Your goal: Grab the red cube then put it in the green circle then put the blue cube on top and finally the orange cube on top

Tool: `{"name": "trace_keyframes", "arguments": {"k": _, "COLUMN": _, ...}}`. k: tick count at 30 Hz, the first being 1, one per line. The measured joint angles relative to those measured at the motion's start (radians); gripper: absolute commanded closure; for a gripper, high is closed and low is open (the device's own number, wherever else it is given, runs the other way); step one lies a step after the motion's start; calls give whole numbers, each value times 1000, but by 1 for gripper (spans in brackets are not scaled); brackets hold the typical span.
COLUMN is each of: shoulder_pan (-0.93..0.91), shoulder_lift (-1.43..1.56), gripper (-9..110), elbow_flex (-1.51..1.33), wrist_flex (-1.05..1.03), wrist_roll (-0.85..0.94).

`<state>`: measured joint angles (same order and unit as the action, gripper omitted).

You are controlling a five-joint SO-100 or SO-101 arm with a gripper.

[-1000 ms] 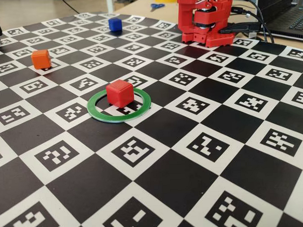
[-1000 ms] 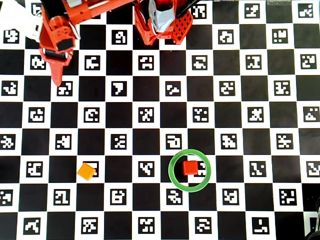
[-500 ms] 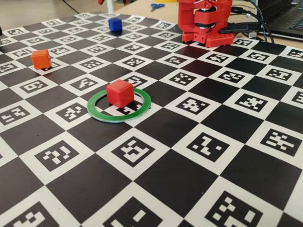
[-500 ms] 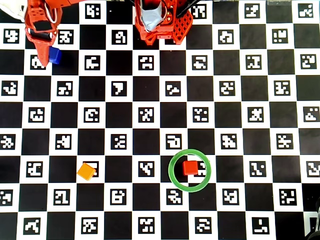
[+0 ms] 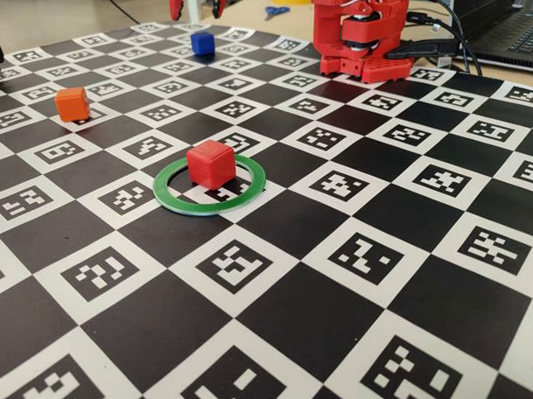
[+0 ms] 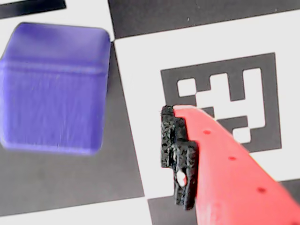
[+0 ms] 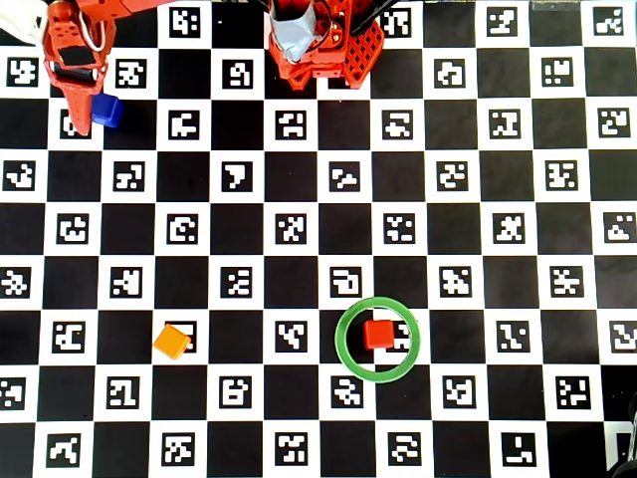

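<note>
The red cube point(image 7: 377, 334) sits inside the green circle point(image 7: 343, 352), a little toward the ring's upper right in the overhead view, with nothing stacked on it. The blue cube point(image 7: 107, 110) rests on the board near the top left corner of the overhead view, and the gripper point(image 7: 82, 121) hangs right beside it, its red finger pointing down along the cube's left side. In the wrist view the blue cube point(image 6: 52, 89) fills the upper left, and one red finger with a black pad point(image 6: 178, 157) stands apart from it to the right, a strip of white square between them; the second finger is out of that frame. In the fixed view the two fingertips point(image 5: 176, 6) show at the top edge, spread apart above the blue cube point(image 5: 202, 42), so the claw is open and holds nothing. The orange cube point(image 7: 172, 342) lies alone in the lower left of the overhead view, well apart from both the ring and the blue cube, with free squares all around it. The surface is a flat checkerboard mat point(image 7: 498, 229) of black squares and white squares printed with markers, mostly bare across the middle and right. The arm's red base point(image 5: 362, 39) stands at the mat's far edge, with cables point(image 5: 444, 22) and scissors point(image 5: 276, 11) on the wooden table behind.
</note>
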<state>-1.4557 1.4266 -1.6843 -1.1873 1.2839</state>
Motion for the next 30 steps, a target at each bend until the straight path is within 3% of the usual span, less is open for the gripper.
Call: {"name": "trace_keyframes", "arguments": {"k": 30, "shoulder_pan": 52, "shoulder_lift": -153, "gripper": 57, "elbow_flex": -9, "wrist_flex": 78, "wrist_roll": -58}}
